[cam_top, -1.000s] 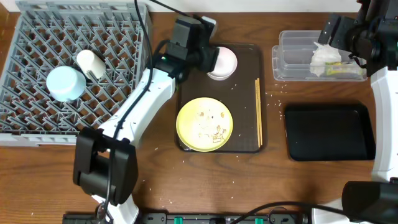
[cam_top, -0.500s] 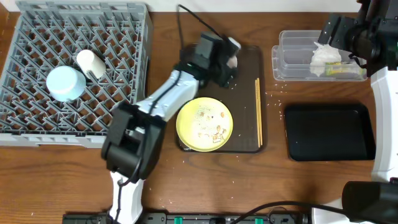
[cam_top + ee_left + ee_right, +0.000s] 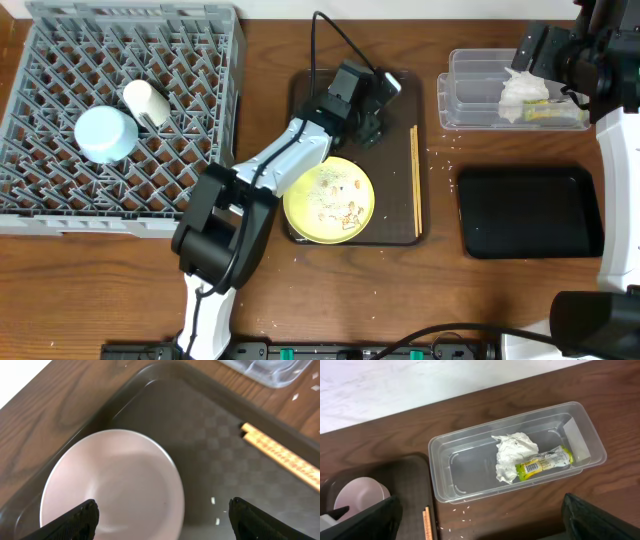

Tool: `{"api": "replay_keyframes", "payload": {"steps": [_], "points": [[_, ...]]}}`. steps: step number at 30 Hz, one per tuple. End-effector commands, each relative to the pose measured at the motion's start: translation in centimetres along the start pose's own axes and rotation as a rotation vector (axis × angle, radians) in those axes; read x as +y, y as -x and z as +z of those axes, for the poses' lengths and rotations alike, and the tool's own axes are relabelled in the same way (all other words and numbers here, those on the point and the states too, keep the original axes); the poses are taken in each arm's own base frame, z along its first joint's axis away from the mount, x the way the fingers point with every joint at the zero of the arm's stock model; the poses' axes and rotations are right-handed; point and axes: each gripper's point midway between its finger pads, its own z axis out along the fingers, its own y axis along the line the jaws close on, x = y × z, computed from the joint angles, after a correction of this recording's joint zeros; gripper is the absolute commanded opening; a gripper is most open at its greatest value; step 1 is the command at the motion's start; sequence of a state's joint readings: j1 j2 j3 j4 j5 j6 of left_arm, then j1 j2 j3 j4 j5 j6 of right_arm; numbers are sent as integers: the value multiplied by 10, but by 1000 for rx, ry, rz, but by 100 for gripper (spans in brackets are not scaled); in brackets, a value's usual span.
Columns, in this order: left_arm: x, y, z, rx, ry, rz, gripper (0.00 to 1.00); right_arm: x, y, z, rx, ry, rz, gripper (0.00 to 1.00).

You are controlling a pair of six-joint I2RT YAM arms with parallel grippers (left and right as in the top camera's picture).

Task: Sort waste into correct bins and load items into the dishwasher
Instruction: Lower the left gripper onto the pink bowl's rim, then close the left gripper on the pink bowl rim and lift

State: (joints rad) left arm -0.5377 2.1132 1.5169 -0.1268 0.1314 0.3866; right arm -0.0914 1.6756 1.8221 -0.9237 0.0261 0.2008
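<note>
The wood-grain table [image 3: 100,290] carries a grey plastic dish rack [image 3: 60,222], a clear plastic tub [image 3: 445,485] with crumpled paper tissue [image 3: 510,455] and a shiny wrapper [image 3: 542,462], a glossy black tray [image 3: 530,212], and a matt brown serving tray [image 3: 210,450] (finely checkered) bearing a smooth white bowl [image 3: 110,490] and wooden chopsticks [image 3: 280,455].

left: dish rack [image 3: 190,60] on the surface, bowl [image 3: 105,133] and cup [image 3: 147,102] inside, cup behind-right of bowl | centre: serving tray [image 3: 390,170], plate [image 3: 329,199] on its front, second bowl [image 3: 115,485] at its rear, chopsticks [image 3: 416,180] along its right edge | right rear: tub [image 3: 465,85] holding tissue [image 3: 512,455] and wrapper [image 3: 542,464] | right front: shallow tray [image 3: 530,210] before the tub
</note>
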Motion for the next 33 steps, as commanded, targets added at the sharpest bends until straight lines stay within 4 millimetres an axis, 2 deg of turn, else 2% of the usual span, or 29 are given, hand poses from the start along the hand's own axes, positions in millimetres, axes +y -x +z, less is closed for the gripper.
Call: {"api": "replay_keyframes", "payload": {"steps": [1, 9, 12, 18, 24, 33], "points": [[3, -22, 19, 57, 21, 22, 85, -4, 1, -1, -2, -9, -1, 99], [-2, -41, 35, 101, 6, 19, 85, -4, 1, -1, -2, -9, -1, 99], [-3, -45, 38, 111, 2, 17, 80, -4, 1, -1, -2, -8, -1, 99], [-6, -56, 40, 146, -9, 1, 61, -4, 1, -1, -2, -8, -2, 99], [-10, -66, 38, 187, -23, -10, 38, -4, 1, -1, -2, -8, -1, 99], [-12, -72, 37, 213, -25, -68, 9, -4, 1, -1, -2, -8, -1, 99]]}}
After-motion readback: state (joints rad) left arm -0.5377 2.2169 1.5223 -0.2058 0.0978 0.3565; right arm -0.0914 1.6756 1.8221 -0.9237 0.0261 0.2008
